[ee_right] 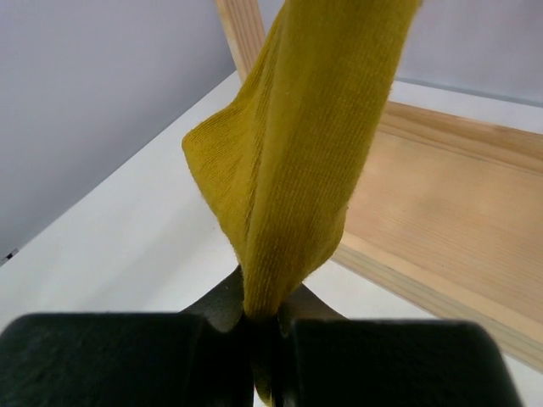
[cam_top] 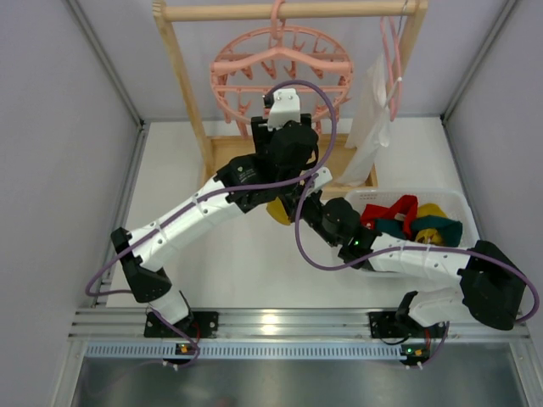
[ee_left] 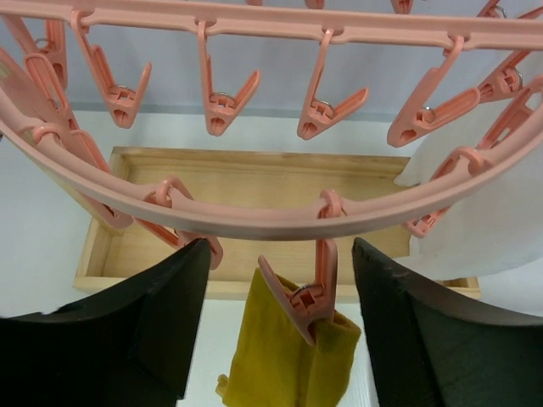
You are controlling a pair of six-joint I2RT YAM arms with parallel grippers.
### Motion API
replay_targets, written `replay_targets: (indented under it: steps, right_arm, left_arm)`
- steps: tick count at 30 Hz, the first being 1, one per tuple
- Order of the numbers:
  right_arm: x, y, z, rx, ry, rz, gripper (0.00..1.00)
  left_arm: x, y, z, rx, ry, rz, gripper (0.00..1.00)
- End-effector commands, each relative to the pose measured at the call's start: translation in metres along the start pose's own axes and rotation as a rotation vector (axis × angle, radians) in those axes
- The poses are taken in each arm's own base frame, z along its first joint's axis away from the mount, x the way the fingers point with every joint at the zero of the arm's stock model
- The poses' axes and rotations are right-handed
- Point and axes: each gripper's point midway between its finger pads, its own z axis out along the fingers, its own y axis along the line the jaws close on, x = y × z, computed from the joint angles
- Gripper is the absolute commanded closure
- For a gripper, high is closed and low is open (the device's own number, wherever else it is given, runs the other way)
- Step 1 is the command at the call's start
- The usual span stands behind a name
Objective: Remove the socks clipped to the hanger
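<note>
Mustard sock [ee_left: 293, 369] is hanging from one clip [ee_left: 299, 295] on the near rim of the round pink hanger [ee_left: 254, 222]. The clip's mouth is biting the sock's top edge. From there the sock is running down to my right gripper [ee_right: 265, 320], which is pinching its lower end. The fingers are closed tight on the fabric, and a fold is bulging out just above them. In the top view only a patch of this sock [cam_top: 277, 212] is showing, between my two forearms and below the hanger [cam_top: 254, 64].

My left gripper [ee_left: 280, 252] is sitting just under the hoop with its jaws spread wide. The fingers [ee_left: 165, 318] are flanking the loaded clip, one on each side, and are touching neither clip nor sock as far as I can tell.

Other socks [cam_top: 403, 212], red, yellow and teal, are lying heaped in a white basket [cam_top: 458, 197] on the table [cam_top: 229, 254], just beside my right arm.

The hanger is hooking over a wooden rail [cam_top: 288, 10]. Further right on the same rail, a thin pink clothes hanger [cam_top: 392, 59] is carrying a white cloth [cam_top: 373, 102]. A shallow wooden tray [ee_left: 254, 182] is lying on the table under the rack.
</note>
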Motion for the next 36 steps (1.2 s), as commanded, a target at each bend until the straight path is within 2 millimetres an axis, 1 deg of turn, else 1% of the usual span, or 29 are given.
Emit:
replay_targets:
  steps: [1,3,9,13,17,18,19,20,21,22,23,24,25,27,28,29,31,32,34,35,36]
  right_arm:
    - [-0.026,0.023,0.003,-0.053,-0.057,0.028,1.00]
    - [-0.026,0.025,0.002,-0.057,-0.056,0.031,1.00]
    - [-0.025,0.026,-0.002,-0.062,-0.062,0.046,1.00]
    - [-0.027,0.025,-0.006,-0.059,-0.068,0.051,1.00]
    - [-0.029,0.020,-0.013,-0.047,-0.074,0.053,1.00]
    - [-0.025,0.018,-0.016,-0.043,-0.065,0.048,1.00]
    - [-0.023,0.016,-0.018,-0.038,-0.058,0.047,1.00]
    - [-0.028,0.014,-0.024,-0.032,-0.067,0.052,1.00]
    - [-0.016,0.008,-0.029,-0.016,-0.024,0.038,1.00]
    - [-0.014,0.005,-0.034,-0.002,-0.006,0.034,1.00]
    - [-0.016,0.000,-0.042,0.015,0.008,0.032,1.00]
    - [-0.002,-0.007,-0.050,0.036,0.075,0.007,1.00]
    - [0.002,-0.011,-0.055,0.047,0.100,0.002,1.00]
    - [0.004,-0.016,-0.069,0.053,0.115,0.002,1.00]
    - [0.013,-0.021,-0.076,0.064,0.153,-0.014,1.00]
    - [0.007,-0.022,-0.083,0.062,0.145,-0.014,1.00]
    - [0.014,-0.028,-0.094,0.075,0.186,-0.032,1.00]
    - [0.009,-0.033,-0.101,0.092,0.179,-0.033,1.00]
    - [0.008,-0.045,-0.112,0.150,0.200,-0.039,1.00]
    - [0.008,-0.057,-0.124,0.209,0.232,-0.047,1.00]
    - [0.006,-0.063,-0.130,0.240,0.239,-0.046,1.00]
  left_arm:
    - [-0.010,0.005,0.000,0.007,-0.007,-0.029,0.32]
    - [-0.010,0.004,0.000,0.009,-0.009,-0.028,0.37]
    - [-0.014,0.005,0.000,0.007,-0.016,-0.031,0.63]
    - [-0.016,0.007,0.000,0.002,-0.018,-0.035,0.78]
    - [-0.017,0.008,0.000,0.008,-0.017,-0.042,0.82]
    - [-0.016,0.007,-0.001,0.019,-0.012,-0.041,0.81]
    - [-0.015,0.005,-0.001,0.029,-0.008,-0.047,0.76]
    - [-0.016,0.005,-0.003,0.040,-0.006,-0.055,0.68]
    - [-0.014,0.004,-0.004,0.052,0.002,-0.054,0.65]
    - [-0.013,0.002,-0.004,0.067,0.008,-0.059,0.62]
    - [-0.015,0.003,-0.007,0.076,0.007,-0.068,0.60]
    - [-0.013,0.003,-0.008,0.080,0.010,-0.071,0.59]
    - [-0.013,0.002,-0.007,0.090,0.015,-0.082,0.59]
    - [-0.015,0.003,-0.008,0.103,0.017,-0.094,0.59]
    - [-0.017,0.004,-0.007,0.103,0.015,-0.100,0.59]
    - [-0.018,0.001,-0.008,0.118,0.019,-0.104,0.59]
    - [-0.018,0.000,-0.009,0.126,0.022,-0.109,0.58]
    - [-0.017,-0.002,-0.010,0.142,0.029,-0.112,0.49]
    - [-0.015,-0.005,-0.012,0.165,0.040,-0.117,0.38]
    - [-0.013,-0.006,-0.015,0.182,0.048,-0.118,0.31]
    - [-0.011,-0.010,-0.017,0.215,0.061,-0.120,0.26]
